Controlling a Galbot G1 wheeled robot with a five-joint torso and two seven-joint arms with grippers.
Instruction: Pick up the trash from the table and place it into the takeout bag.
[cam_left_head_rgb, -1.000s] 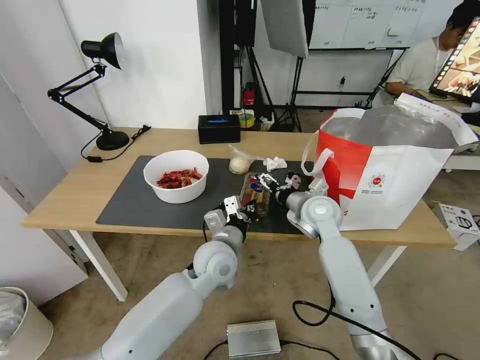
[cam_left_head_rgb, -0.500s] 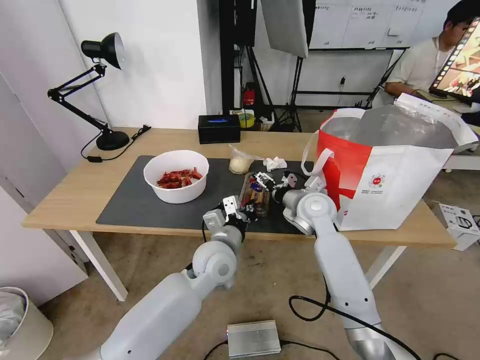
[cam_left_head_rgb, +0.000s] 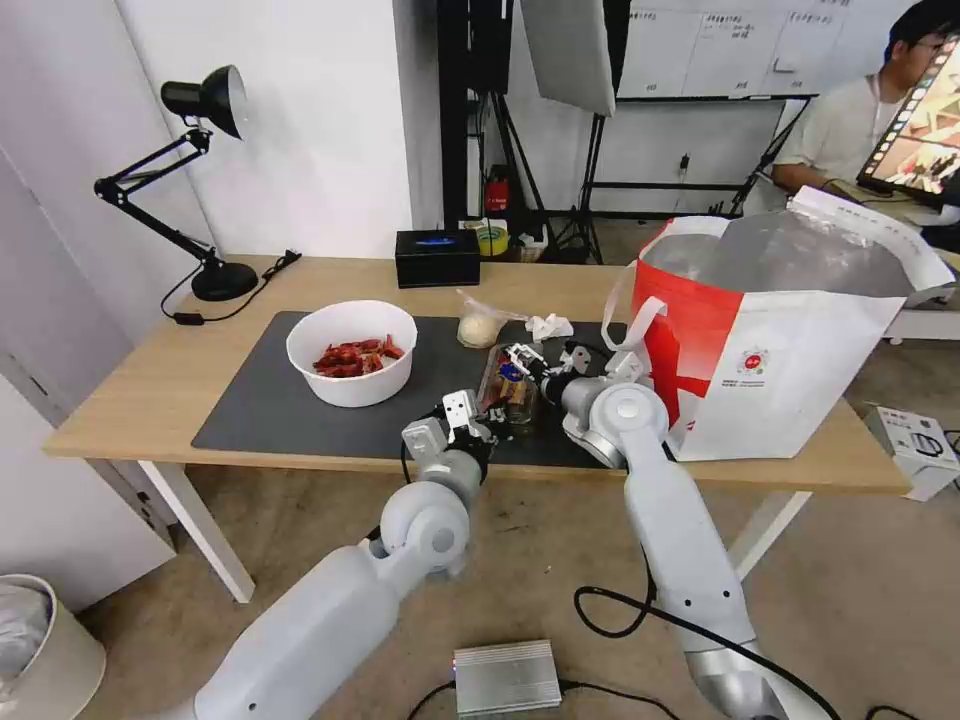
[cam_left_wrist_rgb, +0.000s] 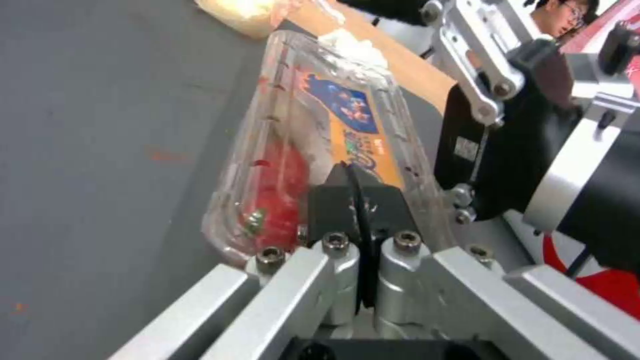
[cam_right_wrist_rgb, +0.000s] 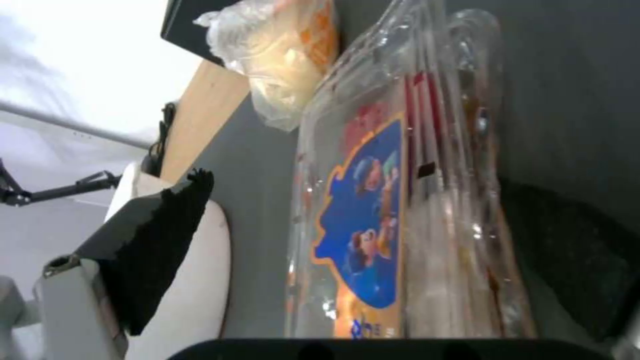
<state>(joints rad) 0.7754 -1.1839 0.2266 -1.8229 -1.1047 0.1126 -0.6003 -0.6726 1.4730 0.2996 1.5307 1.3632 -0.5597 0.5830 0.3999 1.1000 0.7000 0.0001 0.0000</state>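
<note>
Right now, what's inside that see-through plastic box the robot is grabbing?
Inside the clear clamshell tray, red bits show at one end. A blue-and-orange label covers the middle, and the shut left gripper hides part, so the rest can't be seen.

White-and-red takeout bag (cam_left_head_rgb: 800, 340), grey mat (cam_left_head_rgb: 270, 400)

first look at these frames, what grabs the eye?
Both grippers meet at the clear plastic clamshell tray near the front edge of the dark mat: the left gripper is shut on its near end, the right gripper is at its side nearest the bag. To their right stands the big white-and-red takeout bag, mouth open, and to their left the white bowl of red shell scraps.
</note>
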